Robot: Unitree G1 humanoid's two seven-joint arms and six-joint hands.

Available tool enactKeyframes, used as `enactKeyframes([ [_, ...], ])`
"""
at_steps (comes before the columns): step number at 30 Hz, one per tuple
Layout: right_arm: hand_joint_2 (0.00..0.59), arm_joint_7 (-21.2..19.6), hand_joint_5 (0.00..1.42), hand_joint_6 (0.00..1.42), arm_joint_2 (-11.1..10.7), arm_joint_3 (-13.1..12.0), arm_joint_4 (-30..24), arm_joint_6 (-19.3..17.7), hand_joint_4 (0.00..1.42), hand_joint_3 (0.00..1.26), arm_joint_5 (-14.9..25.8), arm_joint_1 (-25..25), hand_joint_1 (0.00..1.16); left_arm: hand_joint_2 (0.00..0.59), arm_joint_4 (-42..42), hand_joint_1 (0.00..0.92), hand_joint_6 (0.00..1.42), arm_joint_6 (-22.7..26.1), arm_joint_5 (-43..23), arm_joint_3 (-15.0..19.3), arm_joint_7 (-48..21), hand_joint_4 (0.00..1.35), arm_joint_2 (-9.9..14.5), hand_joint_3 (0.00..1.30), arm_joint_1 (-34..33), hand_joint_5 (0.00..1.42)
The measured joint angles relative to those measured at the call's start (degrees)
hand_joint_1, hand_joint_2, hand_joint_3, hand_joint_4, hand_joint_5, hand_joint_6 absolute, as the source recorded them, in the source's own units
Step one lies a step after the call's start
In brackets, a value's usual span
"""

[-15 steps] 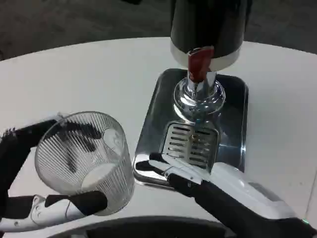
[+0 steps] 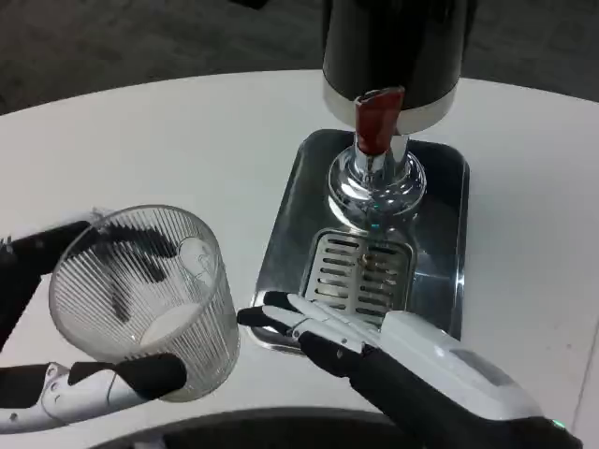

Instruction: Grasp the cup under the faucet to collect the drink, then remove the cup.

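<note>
So the cup (image 2: 145,299) was a clear ribbed plastic tumbler, fine vertical ridges all the way round, and it was off to the lower left, well away from the faucet (image 2: 376,178). The left hand (image 2: 80,383) had it gripped, dark fingers showing through the wall on the far side and a black-tipped finger wrapped across the front near the base. Something pale showed at the bottom of the cup, but I couldn't tell if it was drink or just glare through the ribs.

The dispenser (image 2: 393,47) was a dark cylinder with a silvery band, a red tap lever (image 2: 377,120) and a shiny chrome faucet under it. It stood on a rectangular stainless tray (image 2: 445,243) with rounded corners and a slotted drain grate (image 2: 360,271) in the middle, nothing sitting on the grate.

The right hand (image 2: 318,332) was at the tray's front edge, fingers stretched out flat and slightly apart, pointing left and holding nothing. The dispenser and tray were on a smooth white table (image 2: 187,140), with the cup held above it.
</note>
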Motion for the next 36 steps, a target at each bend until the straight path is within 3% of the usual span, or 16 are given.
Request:
enactKeyframes([
  [21, 0.452, -1.36, 0.00, 0.00, -0.03, 0.98, -0.01, 1.03, 0.00, 0.10, -1.17, 0.02, 0.67, 0.309, 3.40, 0.676, 0.50, -0.09, 0.44, 0.15, 0.29, 0.88, 0.11, 0.85, -2.55, 0.88],
  [26, 0.452, -1.76, 0.00, 0.00, -0.02, 1.31, -0.16, 1.02, 0.00, 0.10, -1.71, 0.80, 0.67, 0.309, 6.50, 0.676, 0.50, -0.29, 1.43, 0.94, 1.09, 0.88, 1.29, 0.85, -5.07, 0.88],
  [36, 0.452, -2.49, 0.00, 0.00, -0.33, -2.96, -0.50, 0.22, 0.00, 0.10, -1.53, 3.80, 0.67, 0.309, 9.48, 0.676, 0.50, -1.15, 3.09, 2.18, 2.25, 0.88, 2.57, 0.85, -6.39, 0.88],
])
